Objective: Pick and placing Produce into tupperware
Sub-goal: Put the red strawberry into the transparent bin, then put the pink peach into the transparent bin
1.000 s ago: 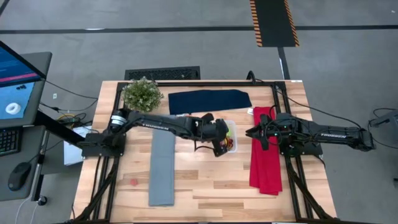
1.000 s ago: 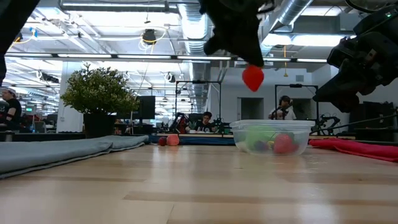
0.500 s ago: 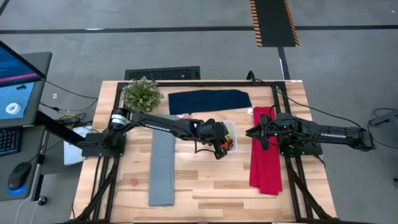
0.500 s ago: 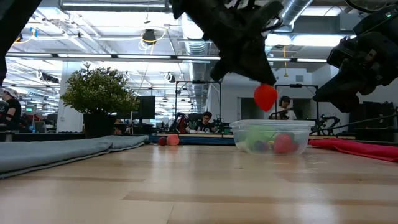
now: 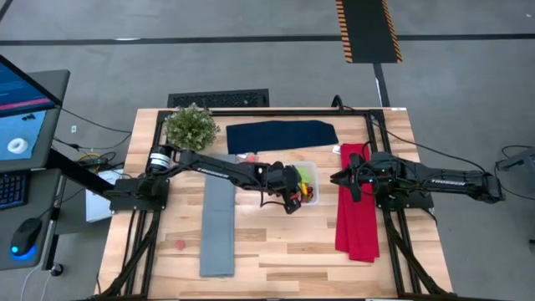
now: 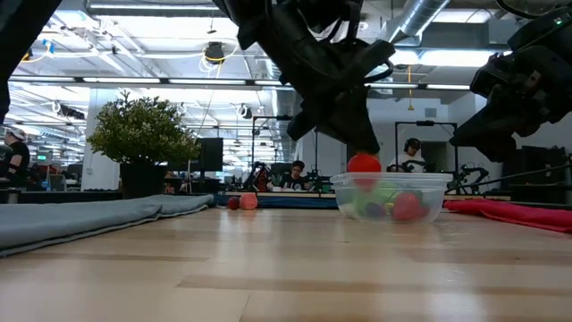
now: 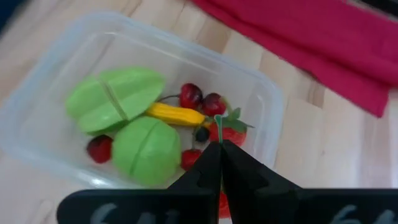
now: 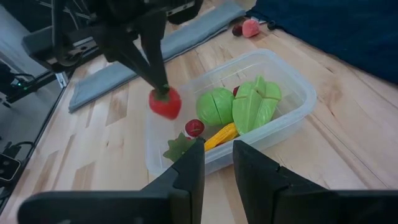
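The clear tupperware [image 5: 306,181] stands mid-table between the grey and red cloths. It holds lime-green pieces [image 7: 134,146], a yellow piece [image 7: 176,114], cherries and a red strawberry-like piece [image 7: 231,132]. My left gripper [image 5: 292,201] hangs over its left part, shut on another red strawberry-like piece [image 8: 165,103] that sits about level with the rim [image 6: 364,164]. My right gripper [image 5: 338,178] waits over the red cloth, open, with nothing between its fingers [image 8: 217,163]. Loose produce [image 5: 248,156] lies by the navy cloth and near the front left [image 5: 178,245]. My left gripper pinches the thin green stalk [image 7: 218,119] on top of the red piece between its two fingertips. The fingers [image 8: 157,73] slant down from the table's left. The piece hangs below them, stalk up, clear of the tub's contents.
A potted plant [image 5: 191,125] stands at the far left. A grey cloth [image 5: 217,221] lies left of the tub, a navy cloth [image 5: 282,135] behind it, and a red cloth [image 5: 358,219] on the right under my right arm. Bare wood lies in front of the tub.
My left gripper has sunk toward the tupperware and tipped further down, staying shut. The red piece has come down with it, from well above the tub to about rim level.
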### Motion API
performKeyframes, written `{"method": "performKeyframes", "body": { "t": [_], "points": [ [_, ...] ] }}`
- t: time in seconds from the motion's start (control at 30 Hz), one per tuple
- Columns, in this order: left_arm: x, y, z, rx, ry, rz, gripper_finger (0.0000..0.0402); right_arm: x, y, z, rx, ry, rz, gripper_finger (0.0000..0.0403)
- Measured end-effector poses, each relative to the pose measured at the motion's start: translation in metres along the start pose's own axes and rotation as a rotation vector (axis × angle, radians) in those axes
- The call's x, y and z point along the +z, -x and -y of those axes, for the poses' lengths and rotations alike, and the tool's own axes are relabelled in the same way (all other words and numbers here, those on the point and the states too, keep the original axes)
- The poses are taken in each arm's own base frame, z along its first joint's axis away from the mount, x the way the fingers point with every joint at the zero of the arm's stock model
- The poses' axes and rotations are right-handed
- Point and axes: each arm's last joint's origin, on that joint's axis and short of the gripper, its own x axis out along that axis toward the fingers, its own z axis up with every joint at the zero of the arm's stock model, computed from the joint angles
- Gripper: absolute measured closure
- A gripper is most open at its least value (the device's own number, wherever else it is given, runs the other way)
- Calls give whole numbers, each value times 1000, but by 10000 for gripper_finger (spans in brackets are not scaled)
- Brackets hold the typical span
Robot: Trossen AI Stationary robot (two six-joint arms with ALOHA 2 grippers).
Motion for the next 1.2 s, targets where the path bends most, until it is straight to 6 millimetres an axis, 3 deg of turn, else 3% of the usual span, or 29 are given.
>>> {"method": "performKeyframes", "body": {
  "t": [0.17,0.53,0.93,1.07,1.2],
  "points": [
    [-12,-7,-4,-18,24,9,401,0,0,0,0,0,0,295],
    [-16,-9,-7,16,40,30,396,0,0,0,0,0,0,295],
    [-13,-9,-4,-17,32,71,254,0,0,0,0,0,0,295],
    [-6,-4,3,-41,4,30,241,0,0,0,0,0,0,295],
    [10,21,17,-41,-67,-16,245,0,0,0,0,0,0,295]
  ]
}}
